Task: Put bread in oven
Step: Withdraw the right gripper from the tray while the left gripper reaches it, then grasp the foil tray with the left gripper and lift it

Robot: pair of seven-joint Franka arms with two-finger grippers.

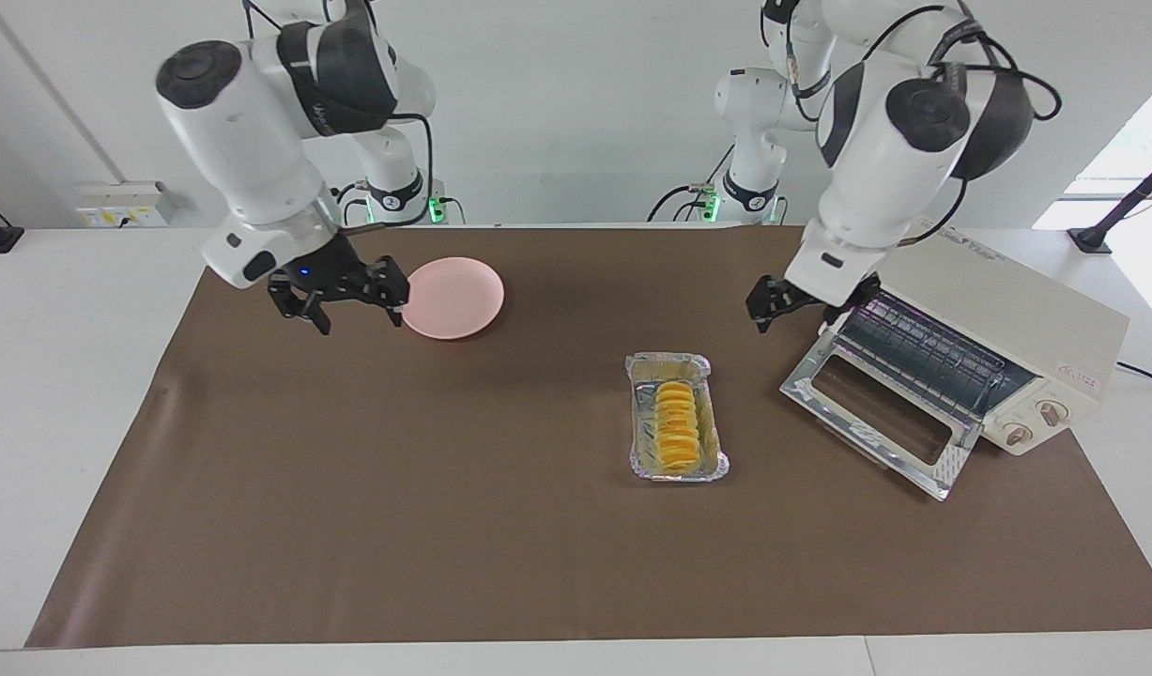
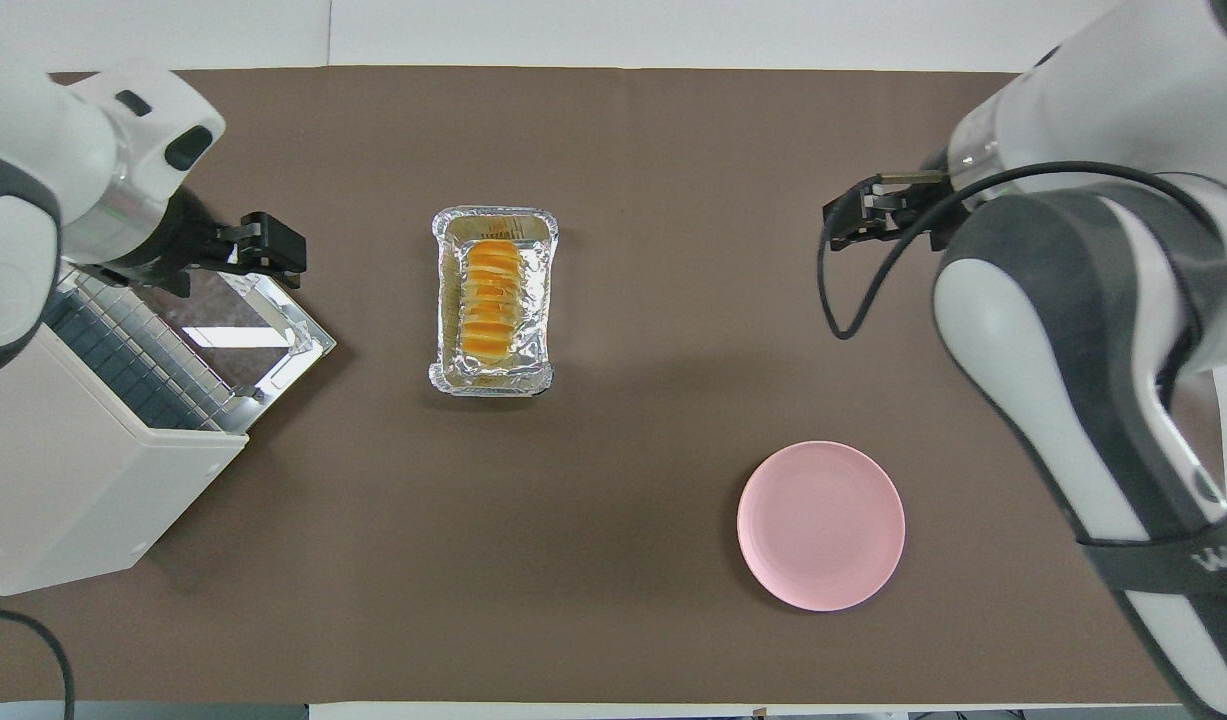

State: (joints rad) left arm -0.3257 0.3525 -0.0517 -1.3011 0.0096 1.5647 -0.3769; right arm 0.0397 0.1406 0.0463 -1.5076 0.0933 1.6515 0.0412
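The bread [image 1: 677, 427] [image 2: 491, 300], a ridged golden-yellow loaf, lies in a crinkled foil tray [image 1: 647, 462] [image 2: 445, 300] in the middle of the mat, with nothing touching it. The cream-white oven [image 1: 1026, 310] [image 2: 73, 480] stands at the left arm's end, its glass door [image 1: 876, 413] [image 2: 238, 310] dropped open and the wire rack showing. My left gripper [image 1: 771, 308] [image 2: 268, 245] hangs open and empty over the corner of the open door. Open and empty too, my right gripper [image 1: 343, 302] [image 2: 851, 215] hovers over the mat beside the pink plate.
A round pink plate [image 1: 452, 297] [image 2: 821, 525] sits on the brown mat [image 1: 350, 526] toward the right arm's end, nearer to the robots than the foil tray.
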